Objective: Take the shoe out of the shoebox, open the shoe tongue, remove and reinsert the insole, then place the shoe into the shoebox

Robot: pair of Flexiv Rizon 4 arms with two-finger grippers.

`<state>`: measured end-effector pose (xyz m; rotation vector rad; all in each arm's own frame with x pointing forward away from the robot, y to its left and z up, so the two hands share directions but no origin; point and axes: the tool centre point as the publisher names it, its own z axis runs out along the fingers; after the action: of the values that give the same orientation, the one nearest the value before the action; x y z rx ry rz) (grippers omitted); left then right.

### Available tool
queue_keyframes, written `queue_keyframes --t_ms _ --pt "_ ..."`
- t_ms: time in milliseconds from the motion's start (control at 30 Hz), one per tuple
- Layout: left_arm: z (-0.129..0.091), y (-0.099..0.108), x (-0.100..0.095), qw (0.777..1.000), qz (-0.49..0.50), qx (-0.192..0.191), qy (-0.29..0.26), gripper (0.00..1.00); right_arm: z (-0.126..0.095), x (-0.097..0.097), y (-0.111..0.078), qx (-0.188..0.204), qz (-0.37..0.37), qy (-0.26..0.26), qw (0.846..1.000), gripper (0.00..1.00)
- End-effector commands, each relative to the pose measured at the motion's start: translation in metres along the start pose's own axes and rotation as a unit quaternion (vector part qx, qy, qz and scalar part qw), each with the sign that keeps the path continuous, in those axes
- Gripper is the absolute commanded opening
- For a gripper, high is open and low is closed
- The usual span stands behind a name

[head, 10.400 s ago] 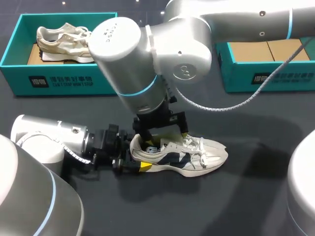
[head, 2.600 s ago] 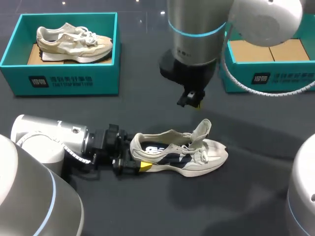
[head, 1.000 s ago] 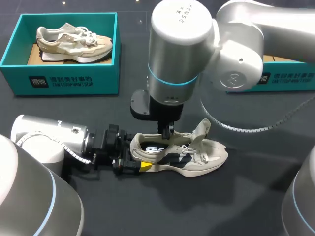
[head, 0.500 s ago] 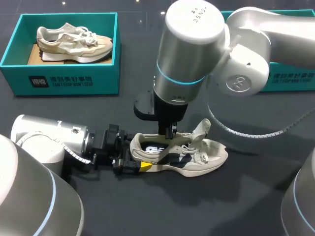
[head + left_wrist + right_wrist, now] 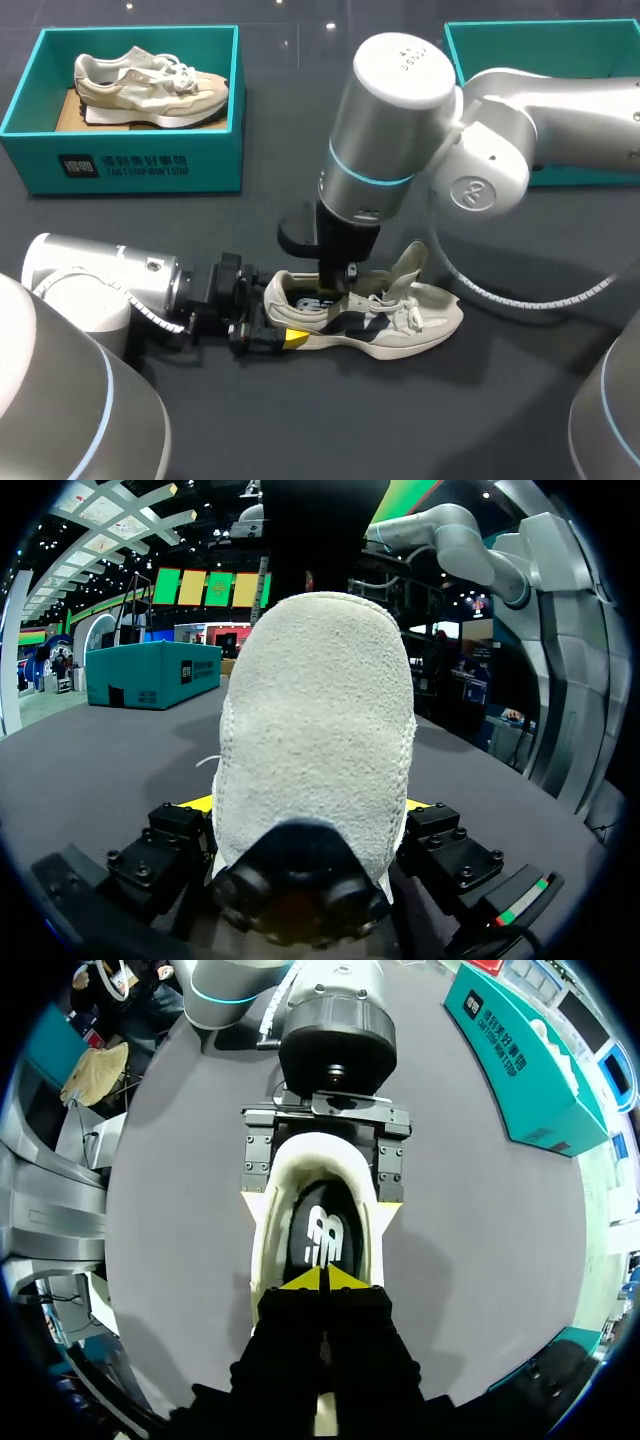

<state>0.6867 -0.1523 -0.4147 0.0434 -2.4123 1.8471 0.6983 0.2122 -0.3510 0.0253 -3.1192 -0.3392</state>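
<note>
A cream and navy shoe (image 5: 400, 318) lies on the dark table with its tongue (image 5: 408, 262) flipped up. My left gripper (image 5: 272, 335) comes in low from the left, its fingers pressed against both sides of the heel (image 5: 315, 730). My right arm reaches down from above. The right gripper (image 5: 336, 288) is shut, its yellow tips together inside the shoe's mouth. In the right wrist view those tips (image 5: 323, 1280) rest just over the black insole (image 5: 322, 1232), with the left gripper (image 5: 321, 1206) clamping the heel ahead. Nothing shows between the right fingers.
A teal shoebox (image 5: 130, 165) at the back left holds a beige shoe (image 5: 150, 85). Another teal shoebox (image 5: 520, 32) stands at the back right, partly hidden by my right arm. Bare dark tabletop lies in front of the shoe.
My right gripper has come down a little, from just above the shoe's collar into its opening, and the arm's big joint has shifted right. The left gripper and shoe have stayed put.
</note>
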Motion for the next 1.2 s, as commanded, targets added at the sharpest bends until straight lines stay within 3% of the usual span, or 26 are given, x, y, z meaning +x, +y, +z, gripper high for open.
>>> queue_keyframes --t_ms 33,967,1200 --pt "0.0 0.0 0.0 1.0 0.0 -0.001 -0.001 0.0 0.01 0.001 0.001 0.004 0.0 0.0 1.0 0.0" --pt "0.0 0.0 0.0 1.0 0.0 -0.001 -0.001 0.0 0.025 -0.002 -0.045 0.056 0.051 -0.07 0.995 0.0" --pt "0.0 0.0 0.0 1.0 0.0 -0.001 -0.001 0.0 0.025 -0.003 -0.05 0.058 0.054 -0.077 0.994 0.2"
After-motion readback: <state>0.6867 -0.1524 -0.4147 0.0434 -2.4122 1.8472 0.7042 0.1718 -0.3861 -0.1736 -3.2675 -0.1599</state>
